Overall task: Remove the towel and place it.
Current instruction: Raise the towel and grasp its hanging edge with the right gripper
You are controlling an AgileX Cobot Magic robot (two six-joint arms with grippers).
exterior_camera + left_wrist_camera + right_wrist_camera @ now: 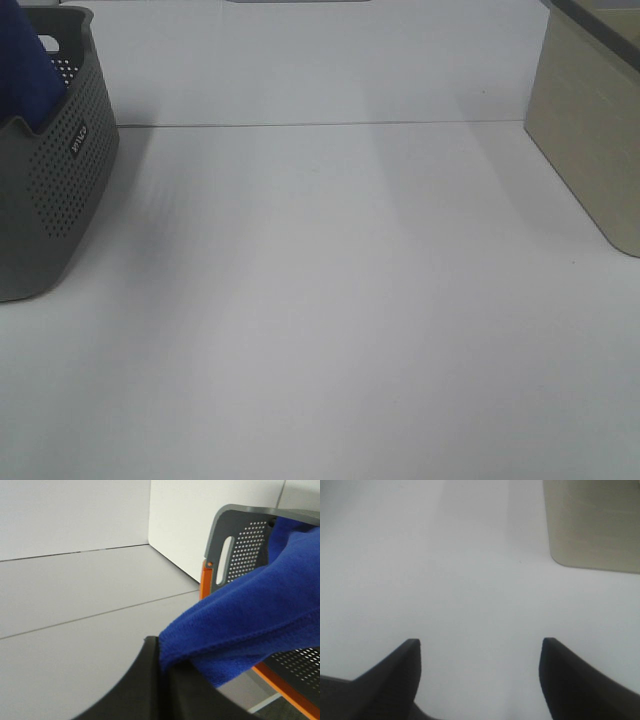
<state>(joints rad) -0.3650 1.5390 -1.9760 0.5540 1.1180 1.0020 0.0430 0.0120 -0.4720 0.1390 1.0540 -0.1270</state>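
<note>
High view:
- The basket [60,180] is cut off by the left edge; only parts of two perforated walls and part of the rim are seen.
- The towel [25,70] is cropped by the picture's edges, and its lower part is hidden inside the basket.
- The label [79,139] on the basket wall is too small to be read.
- The beige box [590,150] is cut by the right edge; its full shape cannot be told.

Left wrist view:
- The tips of the left claw [161,664] are covered by a towel fold.
- Towel and basket are cropped at the picture's edge.
- The orange frame [205,582] is partly hidden by the towel; what it belongs to cannot be told.

Right wrist view:
- The right claw [480,665] is cut off at the finger bases.
- The whole view is blurred.
</note>
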